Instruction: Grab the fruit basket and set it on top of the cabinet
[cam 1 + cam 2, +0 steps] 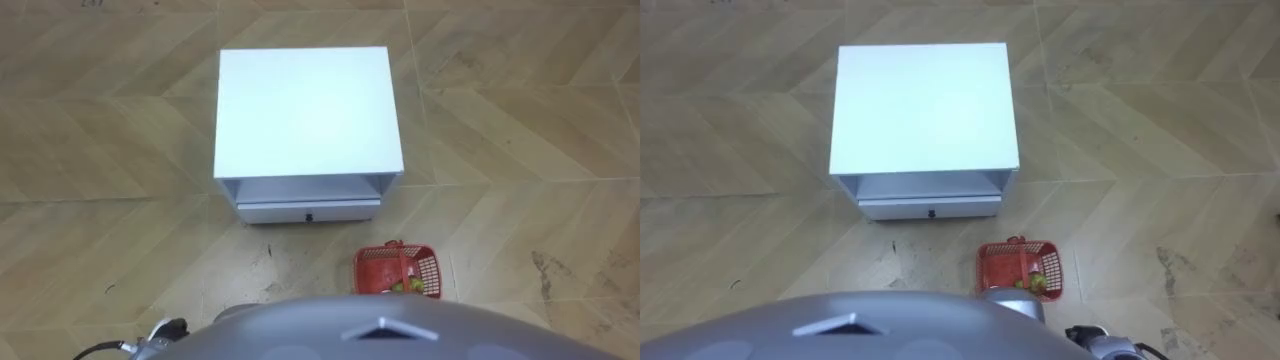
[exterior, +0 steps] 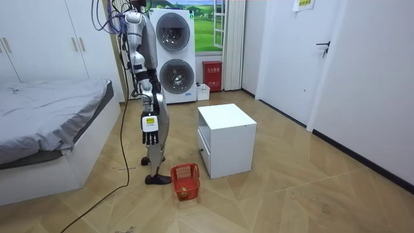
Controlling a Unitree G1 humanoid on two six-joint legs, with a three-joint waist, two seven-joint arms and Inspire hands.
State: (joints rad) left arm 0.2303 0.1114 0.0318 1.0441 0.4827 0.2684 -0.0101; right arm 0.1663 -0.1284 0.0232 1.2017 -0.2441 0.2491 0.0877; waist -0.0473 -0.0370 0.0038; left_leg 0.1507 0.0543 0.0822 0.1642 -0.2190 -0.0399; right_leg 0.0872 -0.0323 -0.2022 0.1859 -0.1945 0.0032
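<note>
A red plastic fruit basket (image 1: 398, 268) stands on the wooden floor just in front of me and a little to my right, its handle up and some green and yellow fruit inside. It also appears in the right eye view (image 1: 1020, 268). The room view has the basket (image 2: 185, 180) by my feet while I stand upright facing a white cabinet. My right hand (image 2: 150, 126) hangs at my side, well above the basket, fingers straight and holding nothing.
The white cabinet (image 1: 305, 110) with a shelf gap and a low drawer stands straight ahead, left of the basket. A bed (image 2: 52, 110) lies behind me, stacked washing machines (image 2: 173, 55) off to my left. Open floor stretches right of the basket.
</note>
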